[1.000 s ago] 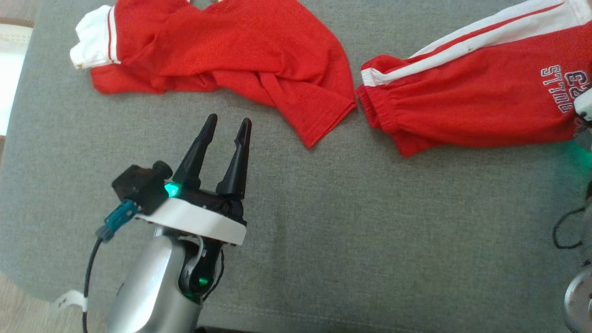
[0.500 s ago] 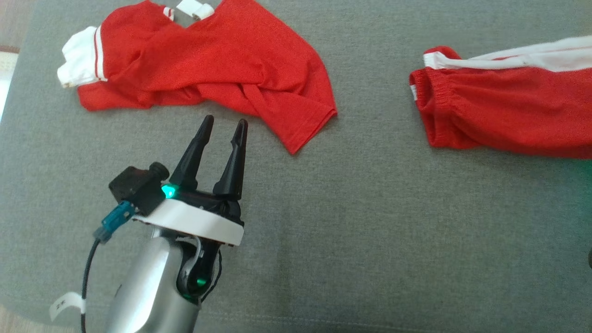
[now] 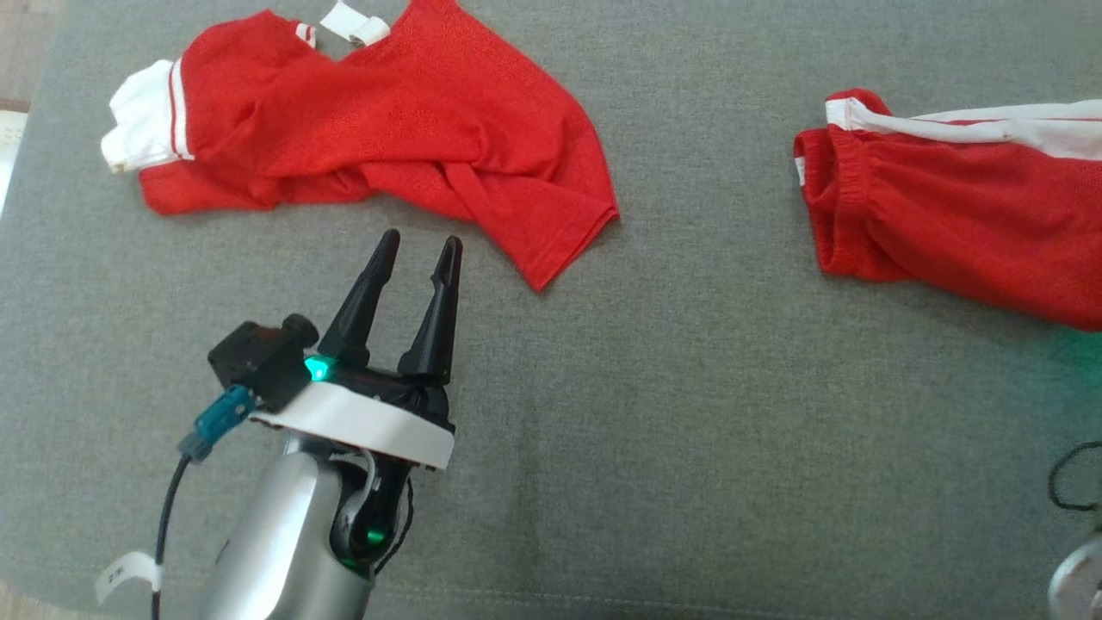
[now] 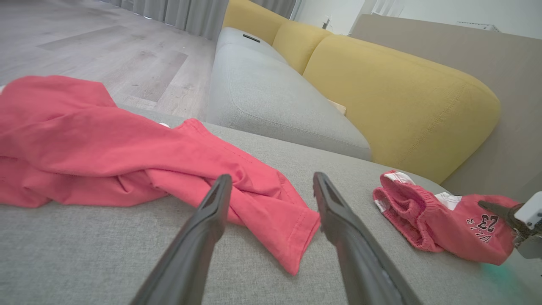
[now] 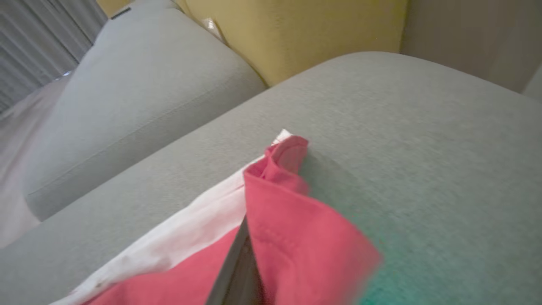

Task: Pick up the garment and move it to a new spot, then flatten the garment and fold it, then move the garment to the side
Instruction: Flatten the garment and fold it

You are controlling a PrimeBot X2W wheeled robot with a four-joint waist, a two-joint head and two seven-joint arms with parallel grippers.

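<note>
My right fingers (image 5: 240, 258) were pinched shut on the red mesh shorts with the white side stripe (image 3: 947, 215) at the right of the grey upholstered cushion (image 3: 689, 430). My left fingers (image 3: 443, 280) hung spread wide and empty, near a crumpled red jersey (image 3: 413, 129). I judged this the relocating step: next, lift clear, then set down on open cushion.

On the seat cushion (image 3: 689, 430) the shirt (image 3: 387, 146) lies at the far left and the shorts (image 3: 947, 224) at the far right, well apart, with bare cushion between them. The left gripper (image 3: 422, 239) stands on the near side of the shirt, just before its lower hem and not touching it, while the right gripper (image 4: 491, 207) sits at the shorts' right end. Behind the cushion runs a sofa (image 4: 271, 93), its back cushions (image 4: 394, 97) to the right of the seat.
</note>
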